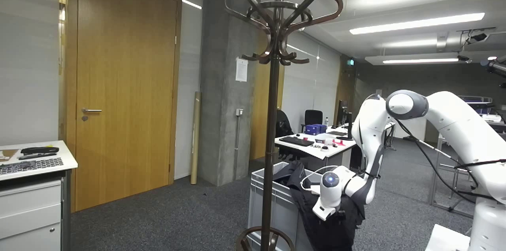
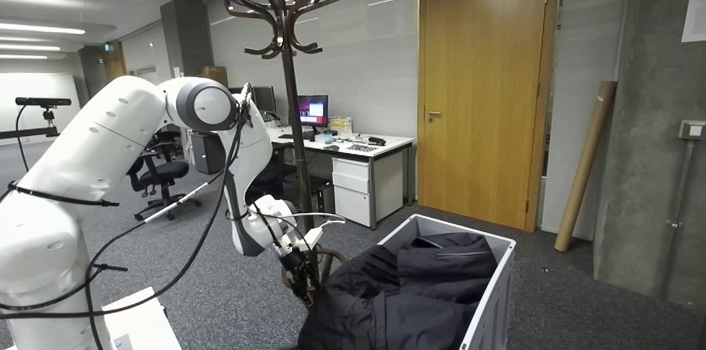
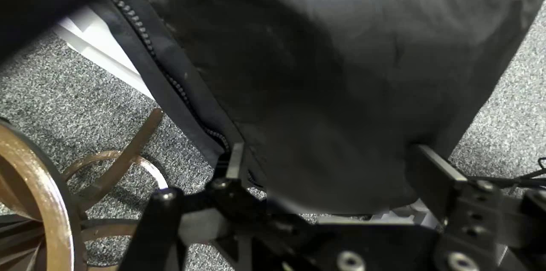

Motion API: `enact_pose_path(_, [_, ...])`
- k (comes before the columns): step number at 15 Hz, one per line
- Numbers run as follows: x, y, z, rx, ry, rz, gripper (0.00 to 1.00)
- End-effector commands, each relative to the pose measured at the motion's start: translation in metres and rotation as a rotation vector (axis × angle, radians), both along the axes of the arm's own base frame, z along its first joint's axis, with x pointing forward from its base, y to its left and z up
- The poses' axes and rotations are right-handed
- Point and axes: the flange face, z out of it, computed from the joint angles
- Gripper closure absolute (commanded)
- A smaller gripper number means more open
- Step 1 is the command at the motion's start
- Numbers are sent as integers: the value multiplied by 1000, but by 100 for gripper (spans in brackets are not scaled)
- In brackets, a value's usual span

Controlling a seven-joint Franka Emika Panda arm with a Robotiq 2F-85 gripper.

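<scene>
Claw (image 3: 328, 150) apart, near dark garment (image 2: 408, 284) | grey carpet (image 1: 166, 219) underfoot | wooden door (image 1: 126, 89), concrete pillar (image 1: 217, 108)

i am seeing a wooden door (image 2: 480, 91) standing closed, with a cardboard tube (image 2: 586, 165) leaning between it and a concrete pillar (image 2: 640, 201). in an exterior view, a lit monitor (image 2: 313, 109) is standing on a white counter (image 2: 396, 142); an office chair (image 2: 164, 172) is resting on grey carpet (image 2: 237, 289).

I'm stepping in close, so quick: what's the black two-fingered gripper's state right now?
Black two-fingered gripper: open, jaws spread wide at the dark zippered cloth garment, not clamped on it.
</scene>
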Motion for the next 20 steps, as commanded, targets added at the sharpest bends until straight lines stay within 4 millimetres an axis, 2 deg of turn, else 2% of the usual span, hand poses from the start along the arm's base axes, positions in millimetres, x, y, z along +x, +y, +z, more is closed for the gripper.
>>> enact_pose_path(1, [2, -6, -12, -52, 7, 18, 0])
enact_pose_path(5, [1, -10, -24, -104, 21, -3, 0])
enact_pose_path(6, [1, -11, -26, -115, 25, -13, 25])
enact_pose_path(7, [1, -12, -27, -124, 29, -13, 26])
enact_pose_path(8, [1, -13, -28, -134, 32, -15, 32])
enact_pose_path(16, [7, -13, -21, -138, 21, -49, 95])
enact_pose_path(17, [7, -12, -18, -133, 16, -67, 100])
enact_pose_path(20, [13, -14, -3, -116, -23, -128, 100])
